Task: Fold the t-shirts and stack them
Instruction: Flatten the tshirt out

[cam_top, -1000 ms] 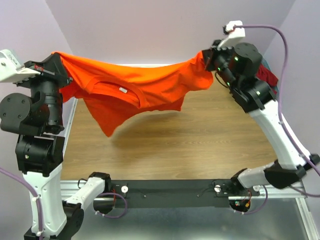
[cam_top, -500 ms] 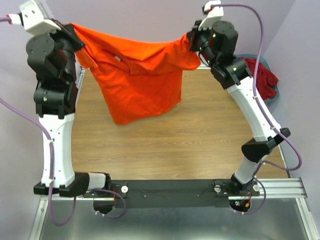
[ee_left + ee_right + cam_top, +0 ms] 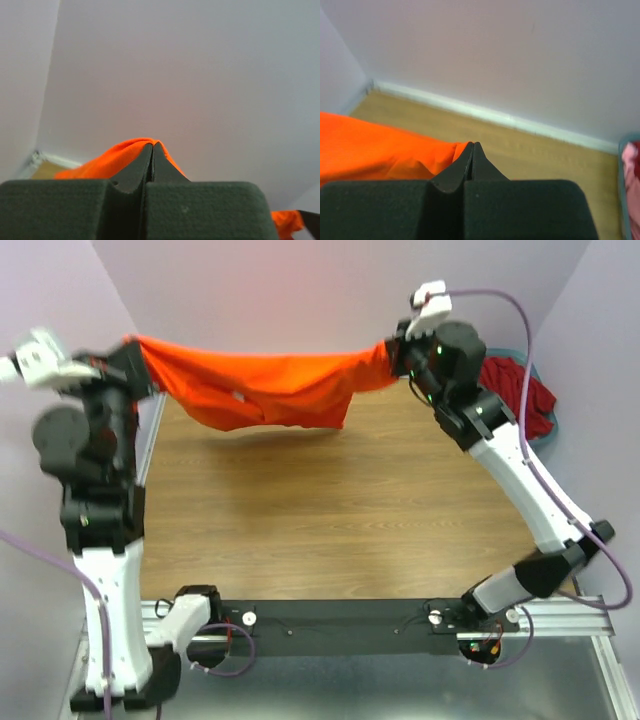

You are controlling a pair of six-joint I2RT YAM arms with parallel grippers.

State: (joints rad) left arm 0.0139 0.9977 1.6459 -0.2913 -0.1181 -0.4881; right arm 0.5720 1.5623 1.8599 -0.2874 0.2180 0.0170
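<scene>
The bright orange t-shirt [image 3: 262, 386] hangs stretched in the air between my two grippers, above the far part of the wooden table [image 3: 330, 520]. My left gripper [image 3: 138, 348] is shut on its left end; in the left wrist view the orange cloth [image 3: 112, 157] wraps over the closed fingertips [image 3: 152, 147]. My right gripper [image 3: 392, 352] is shut on its right end; in the right wrist view the orange cloth [image 3: 380, 150] lies left of the closed gripper [image 3: 472, 146]. A dark red t-shirt [image 3: 515, 390] lies in a basket at the far right.
The grey-blue basket [image 3: 538, 370] stands at the table's far right corner; its rim [image 3: 624, 190] and pink cloth [image 3: 635, 195] show in the right wrist view. Purple walls stand close behind and at the sides. The arm bases and black rail [image 3: 340, 620] run along the near edge.
Both arms swung: the shirt, which hung down in a long drape half a second ago, is now pulled out nearly flat between the grippers. The left arm moved lower and leftward.
</scene>
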